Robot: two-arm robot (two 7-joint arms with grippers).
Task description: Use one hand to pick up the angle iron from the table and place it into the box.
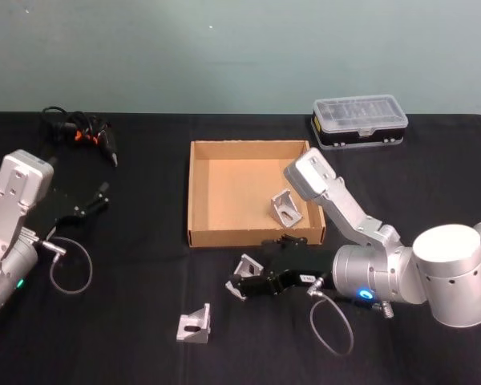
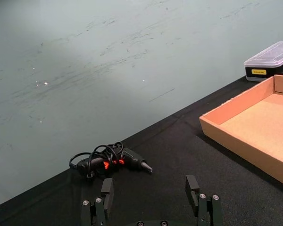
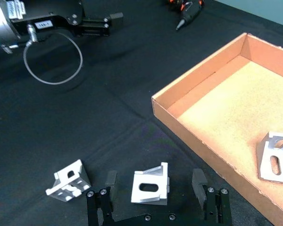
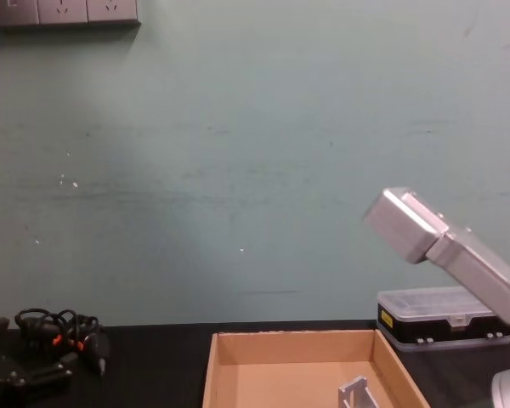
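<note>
Right wrist view shows the right fingers [image 3: 198, 181] spread open with an angle iron [image 3: 150, 186] lying on the black surface [image 3: 108, 117] between them, touched by neither and a little nearer one finger than the other; that looks the likeliest trouble, since the nearer finger would meet it first and push or turn it before the other bears, and the sloped webs give a poor seat, so it may twist or squirt out; a second angle iron [image 3: 68, 184] lies just outside one finger and could be knocked if the fingers drop or shift sideways; the box [image 3: 198, 134] stands just beyond the fingertips, a third bracket [image 3: 276, 157] already inside, so a low carry could catch its near wall; the left fingers [image 2: 106, 187] are open too, parked well apart from all this.
</note>
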